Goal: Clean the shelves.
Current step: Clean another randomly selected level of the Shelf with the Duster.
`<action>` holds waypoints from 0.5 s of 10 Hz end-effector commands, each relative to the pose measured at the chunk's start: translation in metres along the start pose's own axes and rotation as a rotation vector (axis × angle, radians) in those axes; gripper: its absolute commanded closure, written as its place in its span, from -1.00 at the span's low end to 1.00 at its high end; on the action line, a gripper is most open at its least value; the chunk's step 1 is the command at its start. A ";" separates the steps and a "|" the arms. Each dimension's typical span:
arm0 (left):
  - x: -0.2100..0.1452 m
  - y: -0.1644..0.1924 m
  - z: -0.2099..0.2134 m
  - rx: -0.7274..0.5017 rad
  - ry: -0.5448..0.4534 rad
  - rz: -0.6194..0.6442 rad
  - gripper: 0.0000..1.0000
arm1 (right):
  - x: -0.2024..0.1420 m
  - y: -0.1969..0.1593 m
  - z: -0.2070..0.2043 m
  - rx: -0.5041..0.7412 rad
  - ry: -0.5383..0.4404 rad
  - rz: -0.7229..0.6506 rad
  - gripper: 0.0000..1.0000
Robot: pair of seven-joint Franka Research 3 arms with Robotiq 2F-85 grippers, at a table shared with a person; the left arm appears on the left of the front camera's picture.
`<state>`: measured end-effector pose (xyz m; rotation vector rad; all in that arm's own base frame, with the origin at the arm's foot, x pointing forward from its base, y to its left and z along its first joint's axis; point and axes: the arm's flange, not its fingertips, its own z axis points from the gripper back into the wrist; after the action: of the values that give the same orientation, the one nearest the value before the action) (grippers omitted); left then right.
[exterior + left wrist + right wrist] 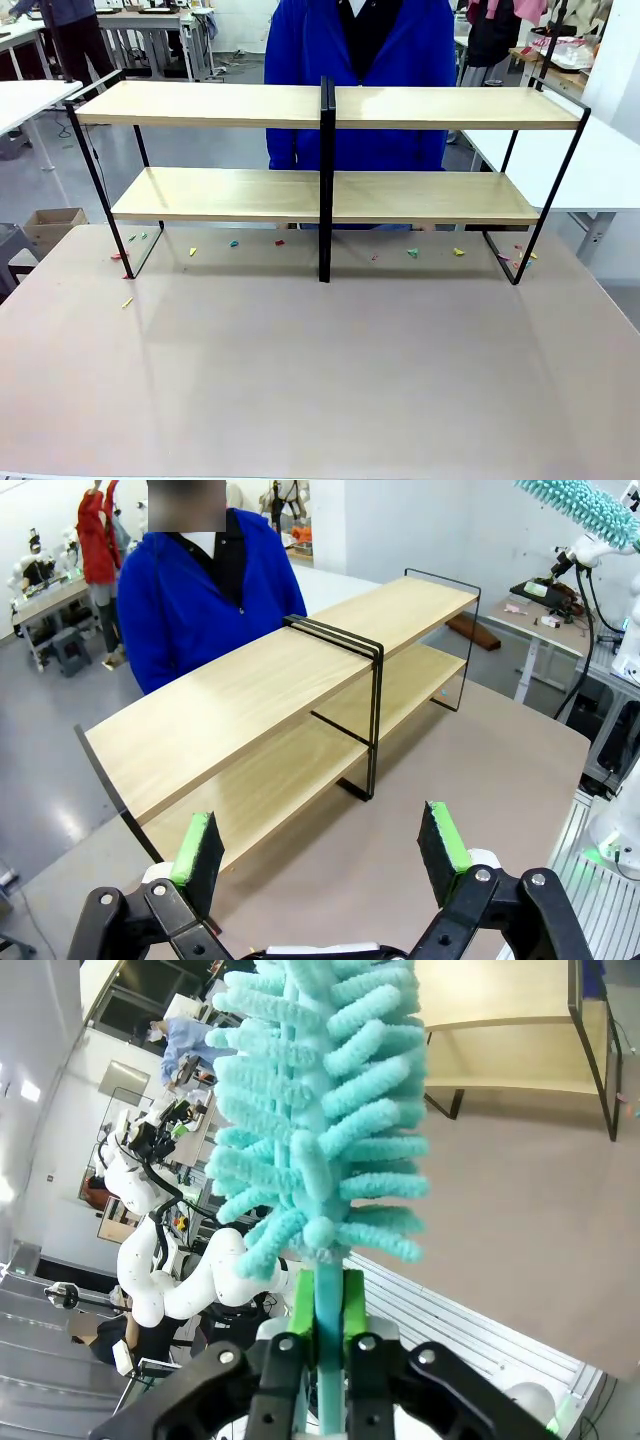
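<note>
Two shelves (200, 103), long light-wood boards, one above the other in a low black metal rack (326, 110) with a black centre post (325, 240). We record the rack standing at the far side of the desk (320, 380).

One person (300, 50) in a blue jacket, standing behind the rack at its middle.

Several small coloured scraps (234, 243), lying on the desk beneath the lower board and beside the rack's feet. One yellow piece lies a little nearer the front edge at the left.

One left claw (320, 830), released. We see its green pads (197, 840) spread wide with nothing between them, hanging above the desk and facing the rack from one end.

One right claw (322, 1290), clenched on the handle of a teal duster (320, 1110). The fluffy head rises straight out from the pads, well apart from the shelves.

One cardboard box (55, 225), on the floor left of the desk.
</note>
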<state>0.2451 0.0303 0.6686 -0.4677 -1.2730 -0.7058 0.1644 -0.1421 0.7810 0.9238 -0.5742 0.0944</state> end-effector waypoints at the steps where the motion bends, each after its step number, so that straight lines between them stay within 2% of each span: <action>1: -0.001 -0.001 -0.002 0.009 0.005 0.004 -1.00 | 0.001 0.005 0.002 0.010 -0.010 -0.003 0.75; 2: -0.001 -0.001 -0.002 0.009 0.005 0.004 -1.00 | 0.000 0.000 0.000 0.000 0.000 0.000 0.75; 3: -0.001 -0.001 -0.002 0.009 0.005 0.004 -1.00 | -0.046 0.005 -0.034 -0.062 0.252 0.123 0.75; 4: -0.001 -0.001 -0.002 0.009 0.005 0.004 -1.00 | -0.100 -0.009 -0.065 -0.017 0.467 0.164 0.75; 5: -0.001 -0.001 -0.002 0.009 0.005 0.004 -1.00 | -0.142 -0.024 -0.090 -0.045 0.689 0.153 0.75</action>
<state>0.2452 0.0303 0.6686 -0.4677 -1.2728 -0.7060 0.1169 -0.0814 0.6959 0.8440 -0.1753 0.3357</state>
